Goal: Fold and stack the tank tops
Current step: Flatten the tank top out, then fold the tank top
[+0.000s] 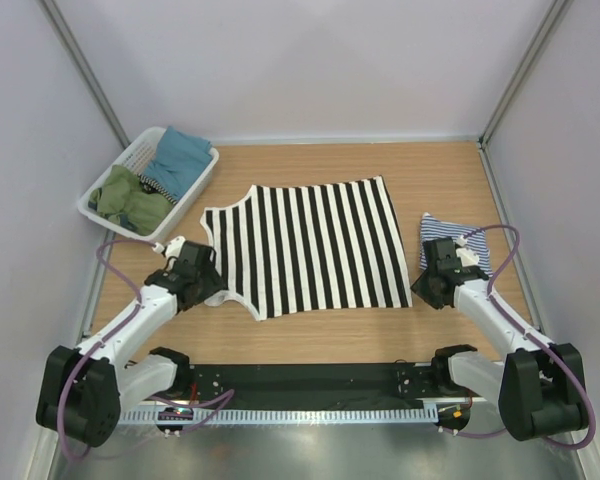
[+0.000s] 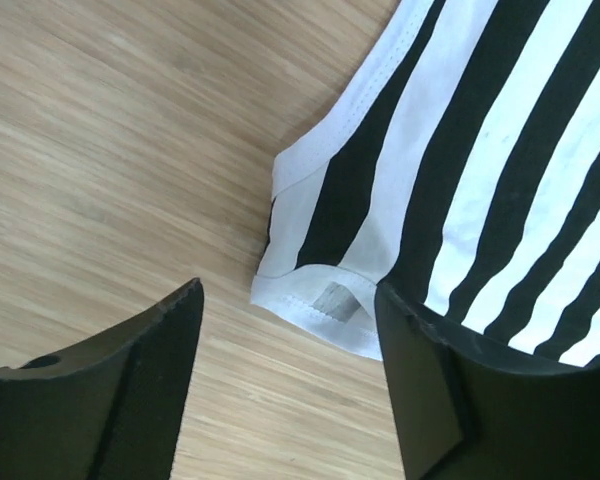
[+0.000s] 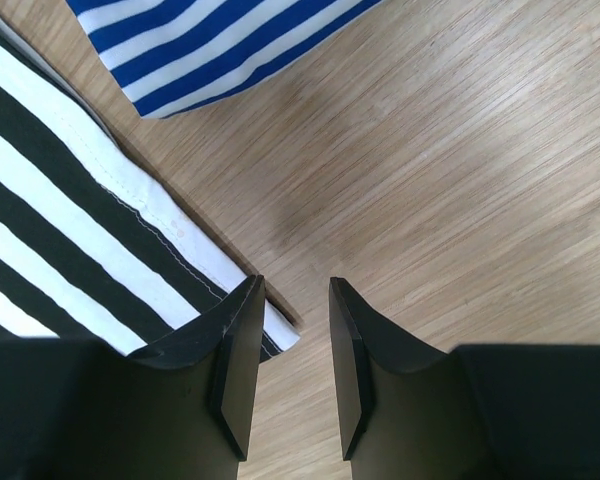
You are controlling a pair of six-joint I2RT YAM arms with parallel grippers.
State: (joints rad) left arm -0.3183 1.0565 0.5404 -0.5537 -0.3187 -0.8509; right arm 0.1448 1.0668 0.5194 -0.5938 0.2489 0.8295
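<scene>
Left pincer [image 2: 288,300] spread wide, right pincer [image 3: 295,285] slightly parted, both empty. On the table [image 1: 310,165] the broad-striped tank top [image 1: 310,245] lies flat mid-frame for folding. The navy-striped tank top [image 3: 210,45], apparently folded, sits at right, likely the stack's base. The pincers hover at shoulder strap [image 2: 330,230] and hem corner [image 3: 278,330], seemingly to pinch.

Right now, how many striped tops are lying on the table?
2: a black-and-white one spread flat mid-table, and a blue-and-white one at the right, partly behind the arm. The basket may hide more.
</scene>
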